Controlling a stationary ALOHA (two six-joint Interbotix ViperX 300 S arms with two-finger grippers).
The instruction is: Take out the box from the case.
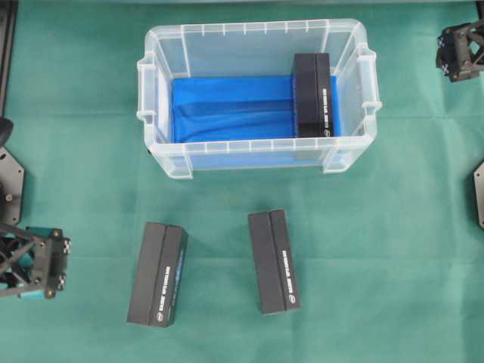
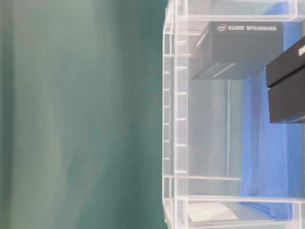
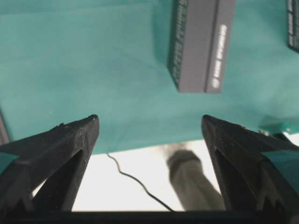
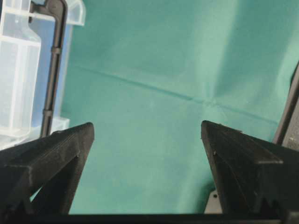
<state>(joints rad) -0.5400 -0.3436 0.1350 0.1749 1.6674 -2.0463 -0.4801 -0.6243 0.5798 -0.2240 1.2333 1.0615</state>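
The case (image 1: pixel 253 30) is a clear plastic bin with a blue cloth on its bottom, at the back middle of the green table. One black box (image 1: pixel 314 94) lies inside it against the right wall. My left gripper (image 1: pixel 45 261) sits at the front left, open and empty, far from the case. In the left wrist view the left gripper (image 3: pixel 149 123) holds nothing, its jaws wide apart. My right gripper (image 1: pixel 457 51) is at the back right, beside the case. In the right wrist view the right gripper (image 4: pixel 147 128) is open over bare cloth, with a case corner (image 4: pixel 18 70) at the left.
Two more black boxes lie on the table in front of the case, one at front left (image 1: pixel 157 274) and one at front middle (image 1: pixel 274 261). The left wrist view shows the near one (image 3: pixel 201 44) and the table's edge (image 3: pixel 140 147) below the fingertips.
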